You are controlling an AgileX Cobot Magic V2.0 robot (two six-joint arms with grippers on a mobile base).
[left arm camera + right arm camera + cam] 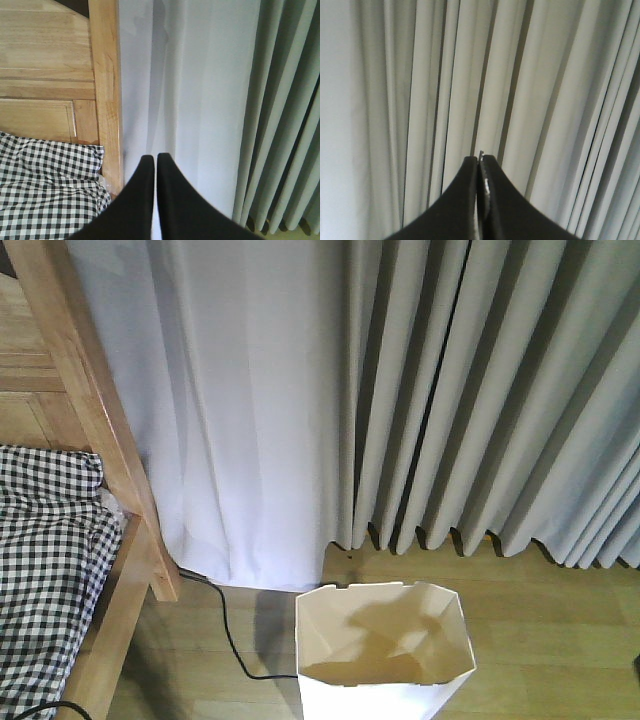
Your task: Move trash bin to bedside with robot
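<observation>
The left gripper (152, 162) is showing its two black fingers pressed nearly together with only a hairline slit between them, holding nothing, and pointing toward the white curtain panel (200, 100) just right of the bed's headboard post. The right gripper (480, 162) is likewise closed; a thin pale sliver is showing in the seam between its fingers, but I cannot tell what that is. It is facing the grey pleated curtain (530, 90).

Farther out, in the front view, the white thin-walled plastic trash bin with the angular rim and cream inside (385, 640) is standing upright on the light wooden floor (560, 620), near the camera and a little right of the bed with the light honey-coloured wooden frame and black-and-white checked bedding (130, 540). A black cable (230, 640) is lying on the floor between them.

Neither gripper is touching the bin. Judging from this, the bin is still standing apart from the bed, so the move has yet to begin; the bin still has to be taken to the bedside.
</observation>
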